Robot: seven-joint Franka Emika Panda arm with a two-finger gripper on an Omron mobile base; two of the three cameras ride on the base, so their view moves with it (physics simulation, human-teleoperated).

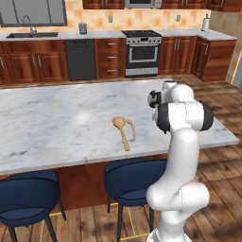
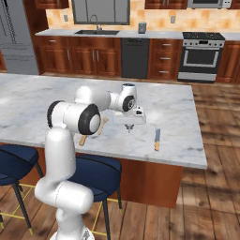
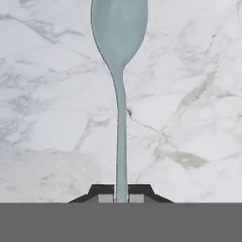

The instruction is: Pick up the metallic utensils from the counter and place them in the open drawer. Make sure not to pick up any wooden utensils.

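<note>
A silver-grey metal spoon (image 3: pixel 119 33), one of the metallic utensils, lies along the hand view with its bowl at the top. Its handle runs down between my finger tips, and my gripper (image 3: pixel 121 199) is shut on it. In the right base view the gripper (image 2: pixel 130 125) points down just over the marble counter (image 2: pixel 178 108). To its right on the counter lies the other metal piece, a knife (image 2: pixel 157 139) with a grey blade and a short tan handle. The wooden utensils, a long spoon (image 1: pixel 122 130) and a small one (image 1: pixel 132 126), lie on the counter left of the arm. The open drawer is out of view.
Dark blue stools (image 1: pixel 134 178) stand along the counter's near side. The counter's right edge (image 2: pixel 199 126) is close to the knife. A stove (image 1: pixel 142 52) and cabinets line the far wall.
</note>
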